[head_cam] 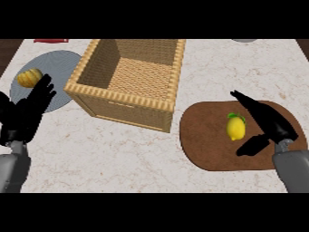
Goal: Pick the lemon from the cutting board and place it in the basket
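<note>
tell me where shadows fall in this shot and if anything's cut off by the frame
Head view: the basket has a shaded inner left wall and darker front face; the right robot hand hangs open beside the lemon on the cutting board; a red thing and a grey thing are cropped at the top.

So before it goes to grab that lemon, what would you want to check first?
1. Lemon lying on the cutting board: ok.
2. Right hand open beside the lemon, not yet round it: ok.
3. Basket upright, nothing seen inside: ok.
4. Way from board to basket free of things: ok.
5. Left hand open, resting at the left, away from the basket: ok.
6. How high the right hand is above the board: cannot tell.
</note>
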{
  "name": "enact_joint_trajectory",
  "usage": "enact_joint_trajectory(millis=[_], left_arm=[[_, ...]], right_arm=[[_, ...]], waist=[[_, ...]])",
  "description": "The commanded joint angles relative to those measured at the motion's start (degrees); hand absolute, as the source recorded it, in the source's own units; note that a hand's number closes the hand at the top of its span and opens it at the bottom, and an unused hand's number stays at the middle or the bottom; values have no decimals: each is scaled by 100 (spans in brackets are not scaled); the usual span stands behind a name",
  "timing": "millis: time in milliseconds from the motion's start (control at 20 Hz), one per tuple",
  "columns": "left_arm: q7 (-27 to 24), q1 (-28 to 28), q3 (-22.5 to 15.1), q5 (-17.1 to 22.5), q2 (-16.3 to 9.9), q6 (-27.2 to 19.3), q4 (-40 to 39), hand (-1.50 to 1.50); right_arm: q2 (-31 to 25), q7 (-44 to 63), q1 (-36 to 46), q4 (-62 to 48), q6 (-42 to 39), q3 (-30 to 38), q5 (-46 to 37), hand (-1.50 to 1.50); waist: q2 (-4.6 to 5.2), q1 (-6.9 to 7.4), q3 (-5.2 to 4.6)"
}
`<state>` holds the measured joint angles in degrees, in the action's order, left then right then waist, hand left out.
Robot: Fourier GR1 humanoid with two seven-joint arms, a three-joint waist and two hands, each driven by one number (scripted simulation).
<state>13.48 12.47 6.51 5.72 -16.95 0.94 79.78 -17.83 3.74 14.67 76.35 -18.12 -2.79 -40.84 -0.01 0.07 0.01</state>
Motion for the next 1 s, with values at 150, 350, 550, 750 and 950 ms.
enact_joint_trajectory(millis=[150,350,550,750,950], left_arm=[[-135,-320,352,157,-278,561,163,0],[-240,-267,166,-130,112,142,-12,0],[-282,-112,213,-207,158,222,-176,0],[-143,-294,220,-234,162,191,237,0],[6,-78,128,-166,140,325,31,0]], right_arm=[[48,13,141,-308,49,30,-386,-150],[-58,-354,93,-571,131,-400,-893,150],[237,-248,-23,-325,219,-404,-1031,150],[285,-360,44,-669,321,-442,-1231,150],[1711,871,151,-265,629,-1613,-1537,150]], waist=[[-1,9,-1],[2,10,-1],[-1,-10,-1],[-2,5,-1],[-40,105,-8]])
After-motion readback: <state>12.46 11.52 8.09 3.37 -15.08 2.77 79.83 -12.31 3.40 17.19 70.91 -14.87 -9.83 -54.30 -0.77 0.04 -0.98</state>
